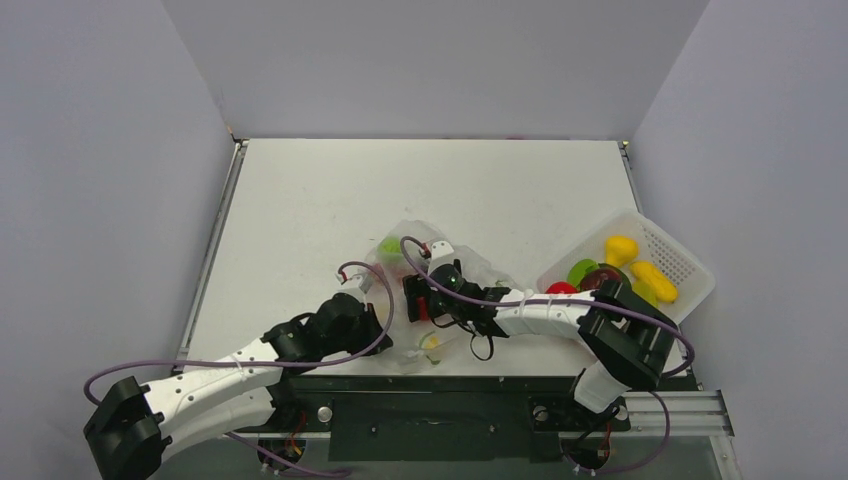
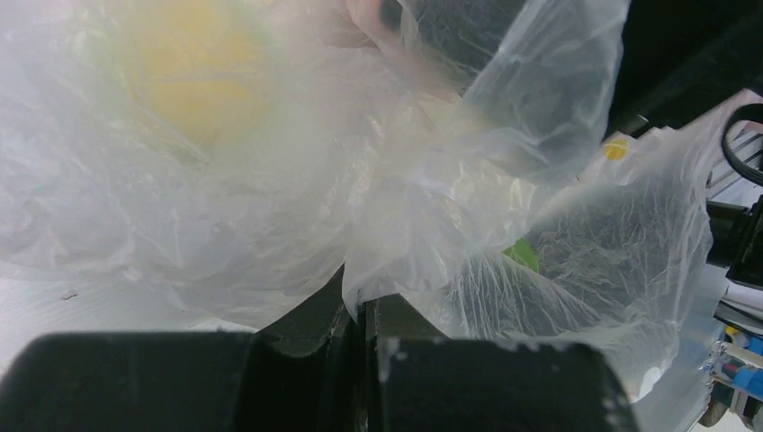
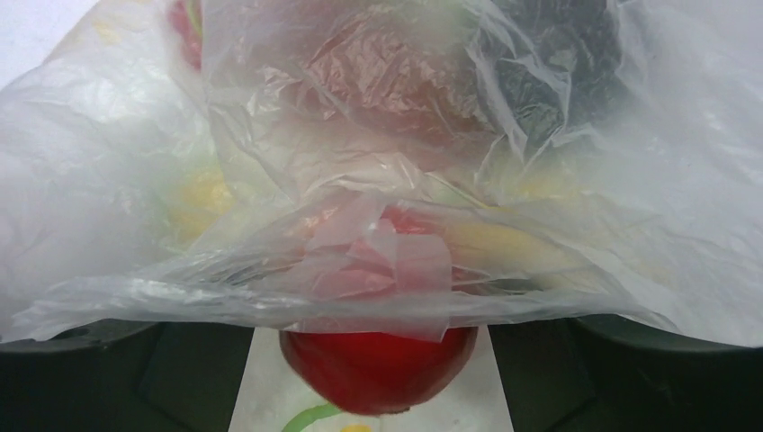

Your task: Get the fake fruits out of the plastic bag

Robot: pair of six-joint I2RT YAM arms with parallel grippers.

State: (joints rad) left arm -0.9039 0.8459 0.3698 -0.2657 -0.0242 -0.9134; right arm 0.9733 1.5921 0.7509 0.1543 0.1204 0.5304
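Note:
The clear plastic bag [image 1: 480, 270] with citrus prints lies crumpled at the table's near middle. My left gripper [image 1: 378, 318] is shut on a fold of the bag's film [image 2: 367, 310] at its left edge. My right gripper [image 1: 418, 300] reaches into the bag from the right. A glossy red fruit [image 3: 378, 369] sits between its fingers [image 3: 198, 378], and bag film [image 3: 540, 135] drapes over the fingertips and hides them. A lime green fruit [image 1: 390, 245] shows inside the bag's far left. A reddish shape [image 3: 387, 63] shows blurred through the film.
A white perforated basket [image 1: 685, 255] stands at the right, holding yellow [image 1: 621, 247], green [image 1: 582, 270], dark maroon [image 1: 603, 277] and red [image 1: 560, 288] fruits. The right arm's elbow lies just in front of it. Grey walls enclose the table on three sides.

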